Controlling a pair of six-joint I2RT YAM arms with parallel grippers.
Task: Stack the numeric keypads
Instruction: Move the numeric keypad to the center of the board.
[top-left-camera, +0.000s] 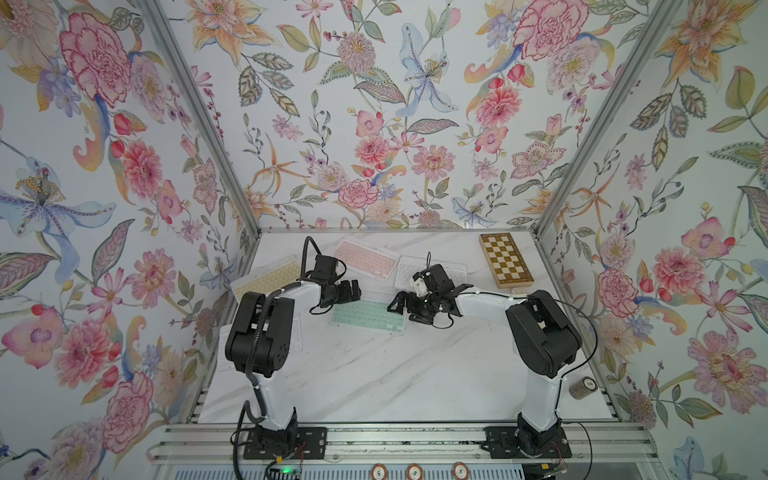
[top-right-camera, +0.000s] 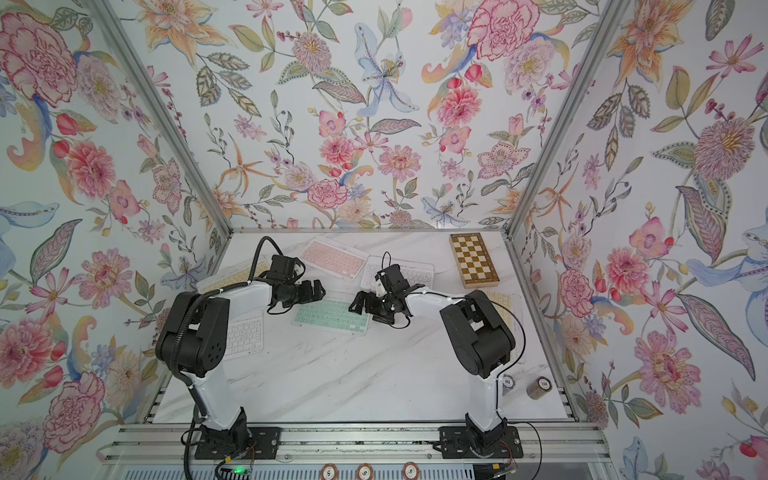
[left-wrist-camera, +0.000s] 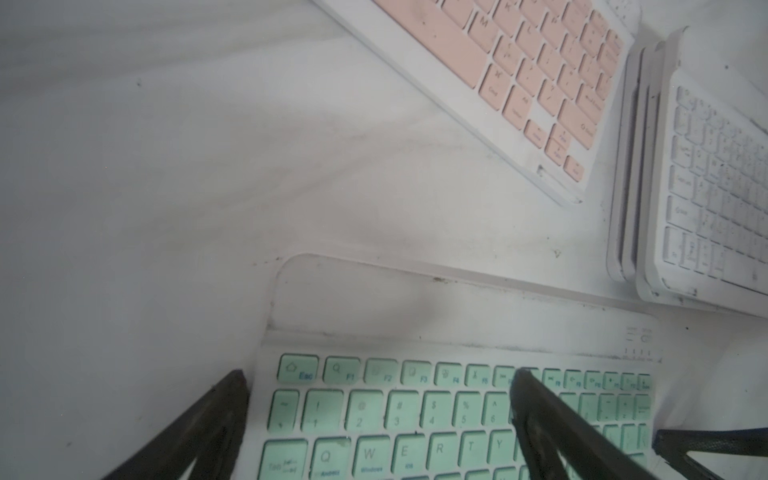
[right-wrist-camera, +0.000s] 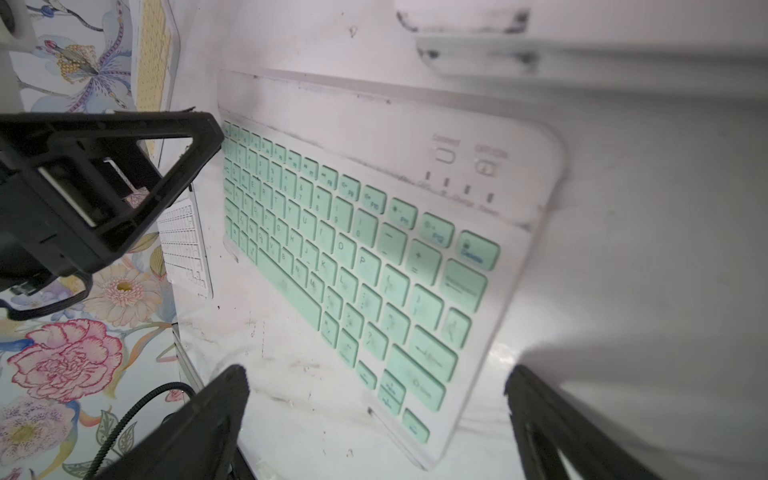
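**A:** Where was the mint-green keyboard (top-left-camera: 368, 316) lying?

**B:** Flat on the marble table (top-left-camera: 374, 374), about its middle. Its long side ran roughly along the front edge, and it touched none of the others.

**A:** And the arms?

**B:** One was at each short end. The left gripper (left-wrist-camera: 378, 374) hung low over the Esc corner with its fingers spread, one above the function row and one past the frame's end. The right gripper (right-wrist-camera: 376, 372) faced the opposite end with its jaws wide apart. Neither had clamped anything.

**A:** Why both ends?

**B:** My guess is that the board was thin and lay flush, so a pinch from above would find no edge. One arm could brace or tip it while the other took hold.

**A:** Where would it go?

**B:** Probably onto the stack of white keyboards (left-wrist-camera: 706, 178) nearer the far edge, just beside the pink keyboard (top-left-camera: 365, 257). Several frames were layered there. The chessboard (top-left-camera: 505, 260) in the far right corner looked to be no part of it.
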